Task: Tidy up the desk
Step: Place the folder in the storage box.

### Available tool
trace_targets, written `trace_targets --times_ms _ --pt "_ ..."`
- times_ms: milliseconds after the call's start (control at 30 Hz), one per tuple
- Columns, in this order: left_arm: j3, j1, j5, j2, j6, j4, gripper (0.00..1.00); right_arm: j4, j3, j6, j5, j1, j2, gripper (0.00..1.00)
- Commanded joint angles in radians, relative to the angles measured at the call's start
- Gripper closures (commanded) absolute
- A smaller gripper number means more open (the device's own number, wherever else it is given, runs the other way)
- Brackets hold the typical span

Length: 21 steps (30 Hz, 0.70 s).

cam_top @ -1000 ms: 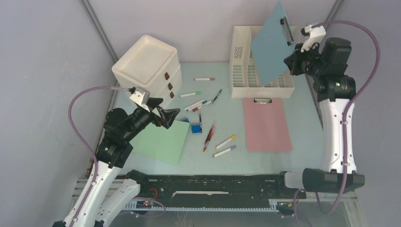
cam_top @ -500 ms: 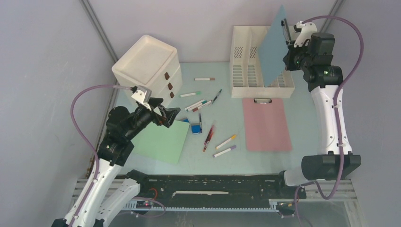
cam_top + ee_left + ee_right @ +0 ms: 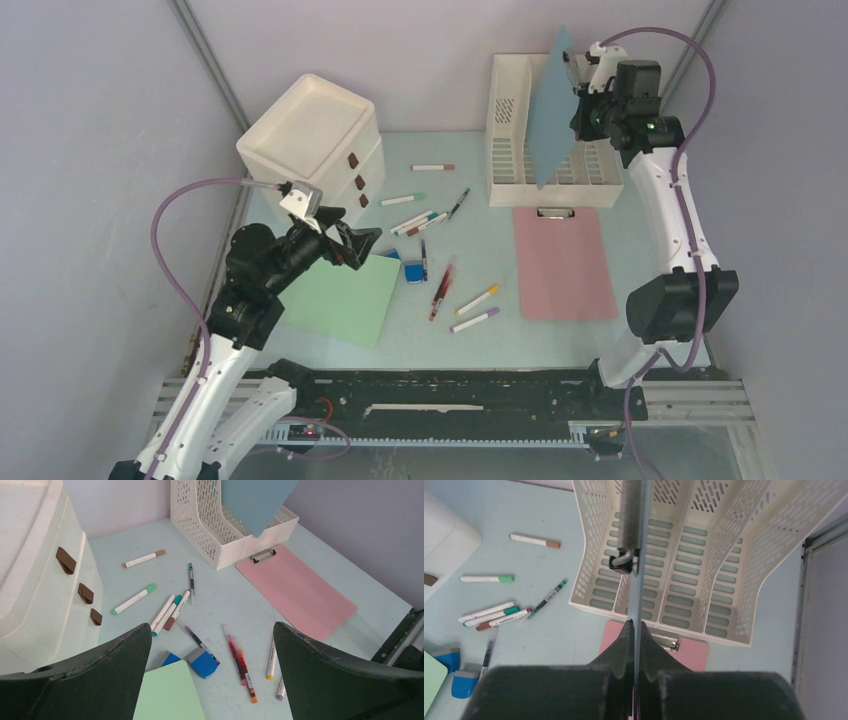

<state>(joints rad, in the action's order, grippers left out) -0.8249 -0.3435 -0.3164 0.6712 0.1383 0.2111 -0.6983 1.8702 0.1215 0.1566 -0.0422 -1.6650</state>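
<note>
The step in hand was filing the blue clipboard into the file rack at the back of the desk. The right end effector was clamped tight on the board's edge and held it upright over the rack, tilted, with its lower corner pointing down. In the right wrist view the board showed edge-on, its metal clip facing left, and its line ran close to a divider on the rack's left side. Whether the corner had already entered a compartment could not be told.

The next move probably called for nudging the board clear of that divider, squaring it to one slot, lowering it until the rack carried it, and only then letting go. A tilted board could catch on a divider.

The left end effector hovered with its fingers spread wide and nothing between them, above the far edge of the green board, which lay flat on the desk. Much seemed left to tidy: the pink clipboard lay in front of the rack, pens were scattered mid-desk, and two small blue blocks sat near the drawer unit.

No brand or label could be read; any print on the pens was too small to make out.
</note>
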Motion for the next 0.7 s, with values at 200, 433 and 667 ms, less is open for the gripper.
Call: trace_targets --times_ms 200,433,667 --pt "-0.014 0.005 0.016 0.010 -0.031 -0.007 0.00 0.094 0.061 0.020 0.000 -0.012 -0.054 1.00" --pt "-0.016 0.005 0.015 0.021 -0.031 -0.007 0.00 0.144 0.093 0.033 -0.024 -0.008 -0.076 1.00" --pt "-0.014 0.006 0.020 0.022 -0.034 -0.006 0.00 0.114 0.167 0.053 -0.032 -0.007 -0.130 1.00"
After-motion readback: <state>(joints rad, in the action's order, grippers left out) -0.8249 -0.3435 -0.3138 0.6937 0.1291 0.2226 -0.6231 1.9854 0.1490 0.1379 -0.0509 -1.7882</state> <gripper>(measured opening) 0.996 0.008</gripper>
